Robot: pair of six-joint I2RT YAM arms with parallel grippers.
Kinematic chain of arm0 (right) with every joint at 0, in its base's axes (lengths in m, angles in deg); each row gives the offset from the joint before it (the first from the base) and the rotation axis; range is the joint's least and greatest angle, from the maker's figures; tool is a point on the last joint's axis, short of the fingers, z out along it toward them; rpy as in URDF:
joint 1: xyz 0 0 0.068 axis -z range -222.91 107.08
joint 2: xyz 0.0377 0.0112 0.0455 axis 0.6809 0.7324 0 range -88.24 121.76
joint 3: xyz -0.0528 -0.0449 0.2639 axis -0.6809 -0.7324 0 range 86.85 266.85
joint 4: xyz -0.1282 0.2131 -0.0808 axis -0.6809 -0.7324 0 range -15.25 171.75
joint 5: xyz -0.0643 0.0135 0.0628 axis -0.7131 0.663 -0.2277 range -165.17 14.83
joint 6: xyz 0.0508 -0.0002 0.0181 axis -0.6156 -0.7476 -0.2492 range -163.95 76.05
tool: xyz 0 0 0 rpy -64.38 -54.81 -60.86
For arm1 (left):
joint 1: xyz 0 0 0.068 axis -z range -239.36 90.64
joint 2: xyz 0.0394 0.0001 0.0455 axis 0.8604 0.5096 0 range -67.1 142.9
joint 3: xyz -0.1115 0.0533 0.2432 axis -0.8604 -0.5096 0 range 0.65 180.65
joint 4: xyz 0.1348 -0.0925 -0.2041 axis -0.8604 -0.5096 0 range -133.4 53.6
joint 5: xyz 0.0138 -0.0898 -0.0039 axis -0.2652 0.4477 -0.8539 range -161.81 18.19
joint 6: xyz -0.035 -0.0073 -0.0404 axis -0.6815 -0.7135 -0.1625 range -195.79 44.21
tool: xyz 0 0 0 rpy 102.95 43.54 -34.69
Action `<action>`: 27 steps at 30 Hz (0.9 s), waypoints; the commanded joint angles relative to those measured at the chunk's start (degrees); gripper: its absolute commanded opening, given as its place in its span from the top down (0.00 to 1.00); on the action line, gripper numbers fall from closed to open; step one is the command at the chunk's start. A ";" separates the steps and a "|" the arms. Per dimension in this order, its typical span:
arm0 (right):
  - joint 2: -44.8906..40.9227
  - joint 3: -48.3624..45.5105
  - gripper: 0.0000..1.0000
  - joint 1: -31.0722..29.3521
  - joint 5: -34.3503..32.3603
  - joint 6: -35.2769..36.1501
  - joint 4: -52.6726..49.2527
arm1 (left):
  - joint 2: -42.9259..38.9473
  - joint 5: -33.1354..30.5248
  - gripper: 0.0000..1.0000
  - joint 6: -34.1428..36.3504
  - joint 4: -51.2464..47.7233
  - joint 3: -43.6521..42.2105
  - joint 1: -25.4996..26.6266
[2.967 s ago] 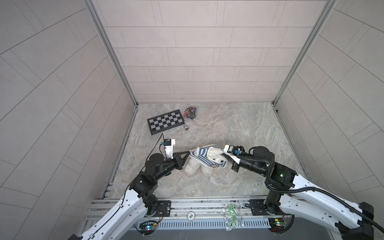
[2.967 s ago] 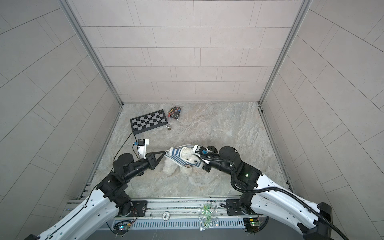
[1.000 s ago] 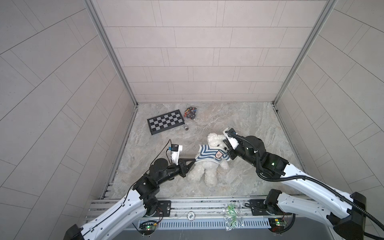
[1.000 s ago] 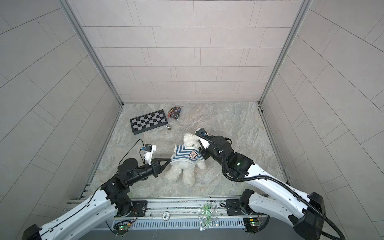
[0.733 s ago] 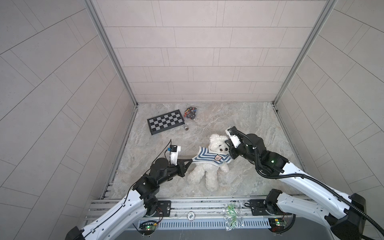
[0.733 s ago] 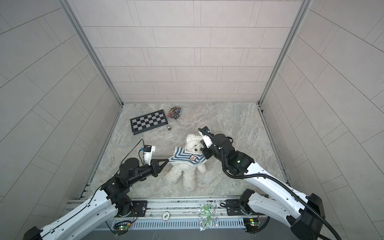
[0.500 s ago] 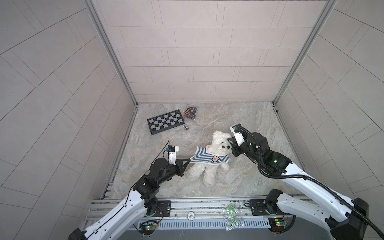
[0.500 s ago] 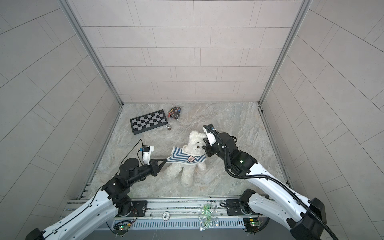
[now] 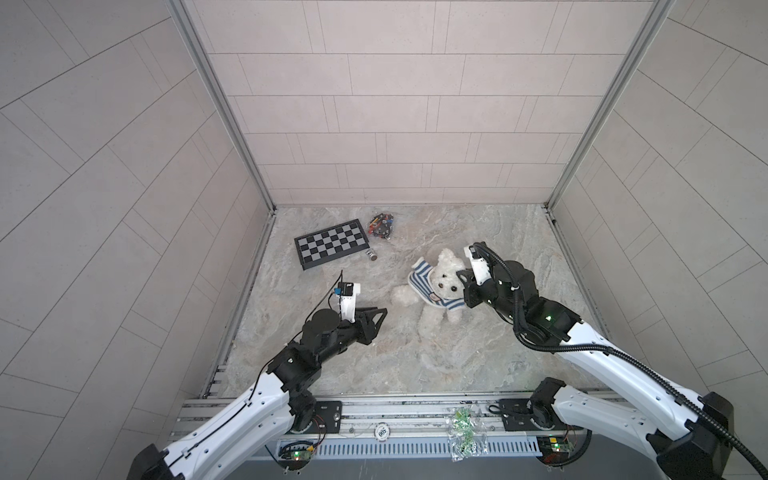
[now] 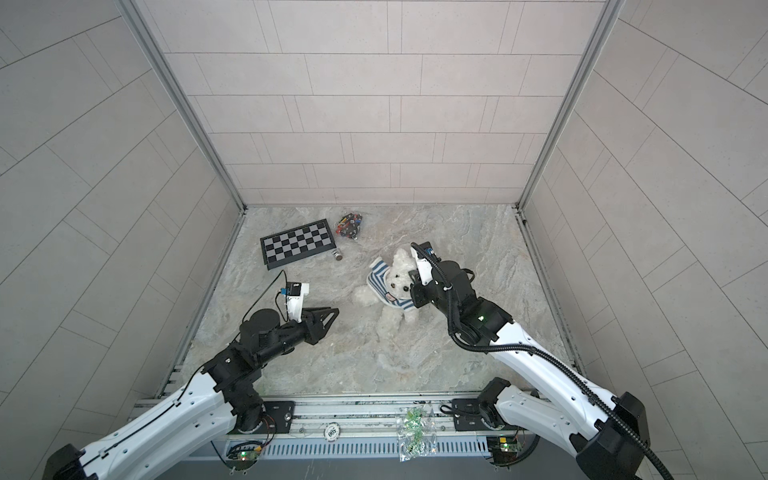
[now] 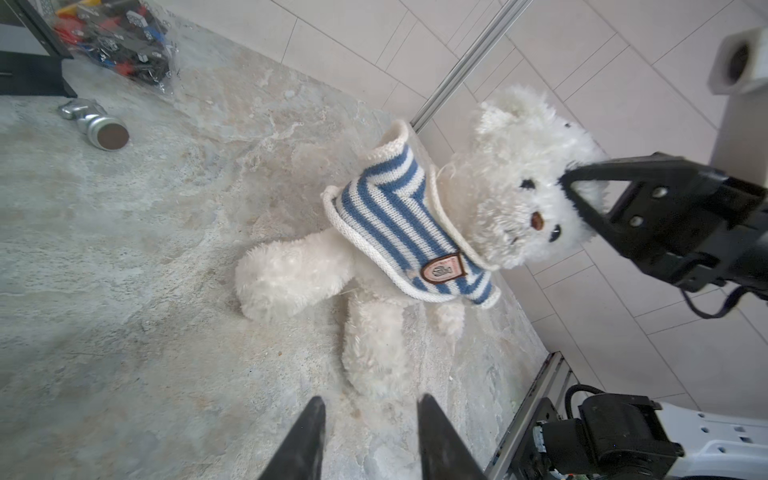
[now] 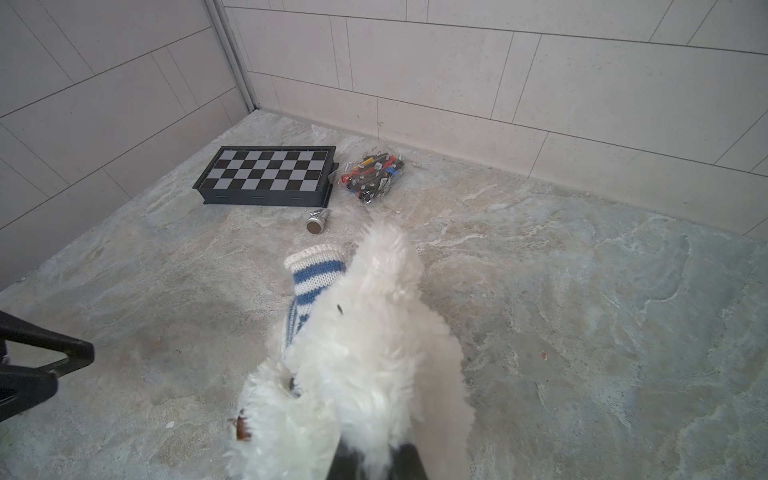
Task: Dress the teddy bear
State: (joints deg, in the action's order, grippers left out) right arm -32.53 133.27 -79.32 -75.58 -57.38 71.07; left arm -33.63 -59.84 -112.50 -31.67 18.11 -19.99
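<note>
The white teddy bear (image 9: pixel 446 277) (image 10: pixel 398 279) sits propped up at mid-floor with its legs spread on the stone. A blue-and-white striped shirt (image 9: pixel 419 279) (image 11: pixel 399 216) is round its neck and chest, badge to the front, and one sleeve (image 12: pixel 316 270) sticks up. My right gripper (image 9: pixel 460 275) (image 12: pixel 376 457) is shut on fur at the side of the bear's head (image 11: pixel 519 199) and holds it up. My left gripper (image 9: pixel 380 313) (image 11: pixel 372 403) is open and empty, a short way off the bear's legs.
A folded chessboard (image 9: pixel 330 248), a clear bag of small pieces (image 9: pixel 382 226) and a small metal cylinder (image 9: pixel 371 254) lie at the back left. Tiled walls close three sides. A metal rail with a plastic bag (image 9: pixel 461 432) runs along the front.
My left gripper has let go of the shirt, opened and stayed about where it was. My right gripper has lifted the bear's head up and towards the back right.
</note>
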 commanded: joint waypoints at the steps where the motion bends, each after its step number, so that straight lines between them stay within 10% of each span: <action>1: 1.70 2.41 1.00 0.10 -1.33 -3.10 1.93 | -1.36 -1.20 0.55 -1.23 -0.38 0.75 1.84; 8: 4.79 3.38 1.00 0.50 -2.09 -5.61 1.71 | 17.22 -4.74 0.50 -6.49 21.60 -0.04 10.70; 27: 5.22 1.14 1.00 6.86 5.77 -8.45 3.29 | 61.93 -4.67 0.59 -25.50 56.02 13.01 11.39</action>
State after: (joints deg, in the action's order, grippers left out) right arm -26.96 135.15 -72.83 -70.97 -64.35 71.73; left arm 26.00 -65.39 -134.51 18.25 29.98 -8.99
